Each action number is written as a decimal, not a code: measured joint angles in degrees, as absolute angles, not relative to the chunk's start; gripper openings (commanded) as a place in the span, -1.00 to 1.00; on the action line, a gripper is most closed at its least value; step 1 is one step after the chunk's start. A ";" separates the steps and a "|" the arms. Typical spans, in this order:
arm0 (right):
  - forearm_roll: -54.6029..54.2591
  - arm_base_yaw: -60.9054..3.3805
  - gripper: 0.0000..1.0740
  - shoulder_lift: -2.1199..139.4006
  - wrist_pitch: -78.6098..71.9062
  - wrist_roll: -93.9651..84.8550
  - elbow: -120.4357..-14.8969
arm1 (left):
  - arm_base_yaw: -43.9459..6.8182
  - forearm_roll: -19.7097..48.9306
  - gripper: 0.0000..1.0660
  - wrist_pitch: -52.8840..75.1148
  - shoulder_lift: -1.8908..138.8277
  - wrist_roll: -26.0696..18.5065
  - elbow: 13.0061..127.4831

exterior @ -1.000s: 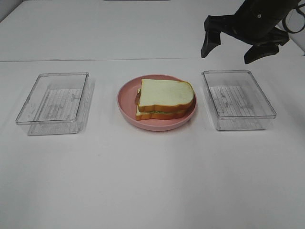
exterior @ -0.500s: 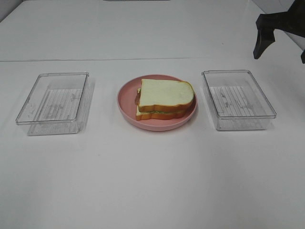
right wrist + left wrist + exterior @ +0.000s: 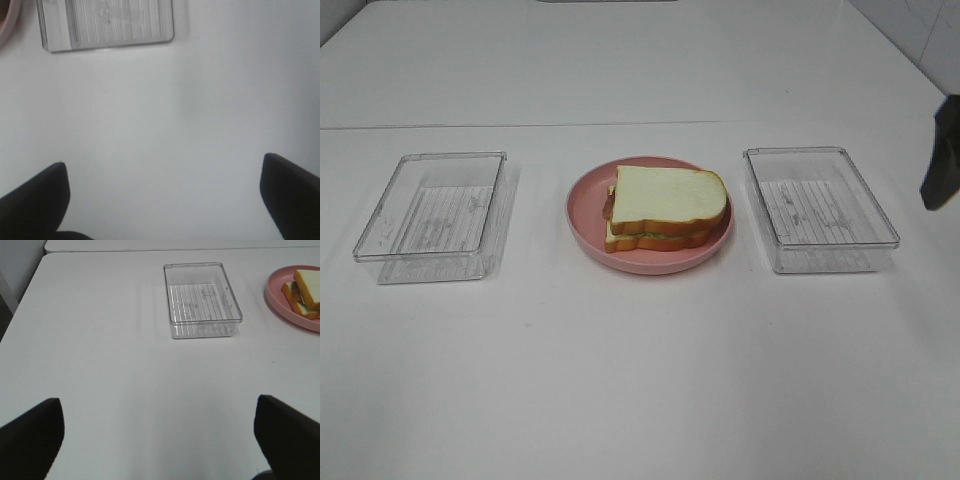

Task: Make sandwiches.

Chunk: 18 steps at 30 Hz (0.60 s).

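Exterior high view, left to right: clear plastic tray (image 3: 432, 215) at far left, nothing visible in it. Centre: pink round plate (image 3: 588, 228) carrying the sandwich (image 3: 667, 207), two white bread slices with a green layer between and a bit of brown showing at its left edge. Stack sits square on the plate, top slice level. Right of it: second clear tray (image 3: 818, 207), also bare. Trays flank the plate, one per arm side, probably ingredient bins, each within easy reach of its own arm.

Left pincer (image 3: 160, 437) only shows in the left wrist view: fingers spread wide, nothing between them, hanging over bare table (image 3: 640, 380) well short of the left tray. Right pincer (image 3: 162, 197): same story in the right wrist view, wide apart, holding nothing, over bare table beside the right tray. In the exterior view only a dark sliver of that arm shows at the right edge.

Judgement: sandwich looks assembled, both arms clear of it, left parked, right still moving. Task looks at or near done.
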<state>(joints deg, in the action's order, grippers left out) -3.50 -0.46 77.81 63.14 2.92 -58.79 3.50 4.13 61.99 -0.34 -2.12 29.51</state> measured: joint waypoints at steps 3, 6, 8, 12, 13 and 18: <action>-3.67 -0.46 0.79 68.81 60.62 2.64 -51.51 | 3.50 4.13 0.83 61.99 -0.34 -2.12 29.51; -4.58 -0.46 0.79 54.49 58.67 2.58 -42.40 | 3.50 4.13 0.83 61.99 -0.34 -2.12 29.51; -4.64 -0.46 0.79 51.51 58.67 2.52 -40.85 | 3.50 4.13 0.83 61.99 -0.34 -2.12 29.51; -4.01 -0.46 0.79 37.47 58.67 2.12 -34.49 | 3.50 4.13 0.83 61.99 -0.34 -2.12 29.51; -3.32 -0.46 0.79 31.00 58.67 2.12 -31.91 | 3.50 4.13 0.83 61.99 -0.34 -2.12 29.51; -2.58 -0.46 0.79 18.74 58.90 2.12 -28.99 | 3.50 4.13 0.83 61.99 -0.34 -2.12 29.51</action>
<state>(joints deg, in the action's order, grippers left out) -2.58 -0.46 18.74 58.90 2.12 -28.99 3.50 4.13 61.99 -0.34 -2.12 29.51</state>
